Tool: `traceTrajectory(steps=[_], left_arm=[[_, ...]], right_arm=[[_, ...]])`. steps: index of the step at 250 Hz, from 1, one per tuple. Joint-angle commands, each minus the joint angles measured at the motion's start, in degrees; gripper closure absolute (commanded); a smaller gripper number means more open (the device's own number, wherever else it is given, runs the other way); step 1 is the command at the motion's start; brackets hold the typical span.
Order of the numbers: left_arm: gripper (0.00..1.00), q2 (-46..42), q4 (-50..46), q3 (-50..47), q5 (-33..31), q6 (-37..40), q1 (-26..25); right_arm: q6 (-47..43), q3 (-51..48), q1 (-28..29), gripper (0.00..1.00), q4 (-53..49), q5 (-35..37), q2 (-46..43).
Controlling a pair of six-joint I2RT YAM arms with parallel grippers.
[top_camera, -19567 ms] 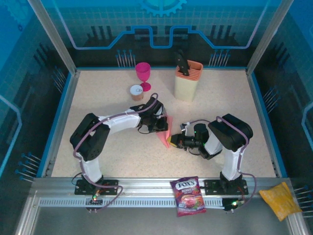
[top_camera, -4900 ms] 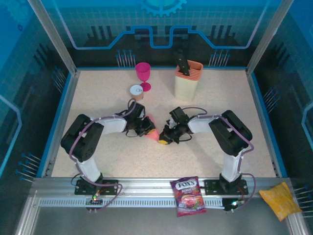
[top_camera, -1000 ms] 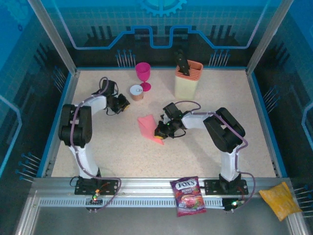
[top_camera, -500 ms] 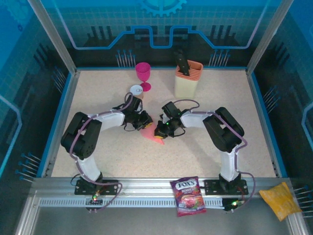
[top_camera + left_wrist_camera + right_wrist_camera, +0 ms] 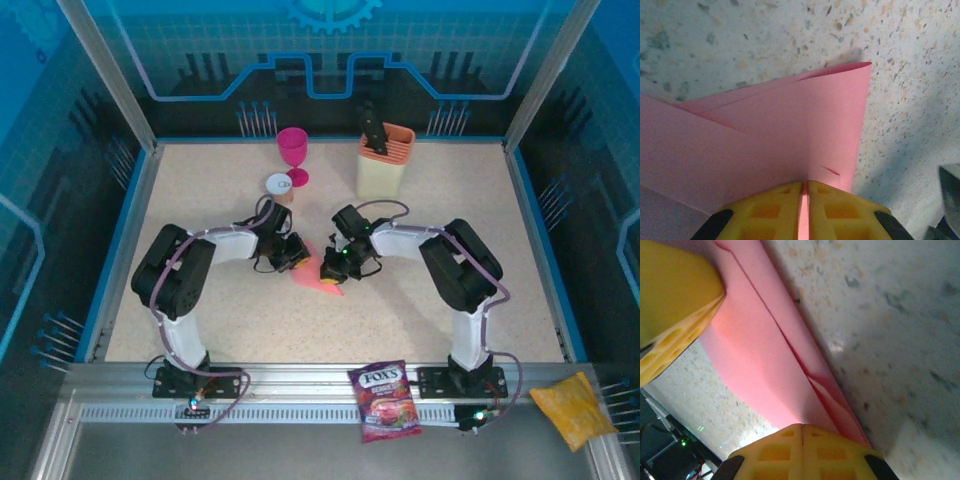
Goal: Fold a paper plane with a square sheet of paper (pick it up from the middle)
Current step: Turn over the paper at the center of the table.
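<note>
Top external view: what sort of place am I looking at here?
Probably a robot lab test cell: a speckled table fenced by blue panels, two bolted-down arms whose left claw and right claw press on pink paper, plus props like a goblet.

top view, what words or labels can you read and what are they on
"FOX'S": on the purple candy bag.
Smaller print below that on the same bag: too small to read.
On the yellow bag: nothing readable.
On the pink paper: no print.
</note>
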Motion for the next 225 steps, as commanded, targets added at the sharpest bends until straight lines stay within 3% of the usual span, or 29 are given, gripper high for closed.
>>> traceTrajectory(steps=[1,37,91,154,225], left_arm=[[0.86,1.3,-0.8,-0.3,-1.1,3.0,0.5],[0.86,1.7,-0.6,-0.8,-1.2,3.6,0.8],[0.87,2.5,-0.3,-0.6,-0.6,4.1,1.0],[0.87,2.6,-0.3,-0.8,-0.5,4.4,1.3],[0.88,2.7,-0.1,-1.6,-0.5,4.4,1.3]], right_arm=[[-2.1,0.0,-2.1,0.9,-4.7,0.2,-5.9],[-3.0,-5.1,-3.7,0.71,-5.2,1.0,-9.8],[-2.8,-11.0,-3.9,0.63,-4.0,0.8,-11.2],[-1.5,-12.9,-2.0,0.64,-2.4,0.6,-9.7],[-0.2,-10.6,0.0,0.77,-1.0,0.1,-7.3]])
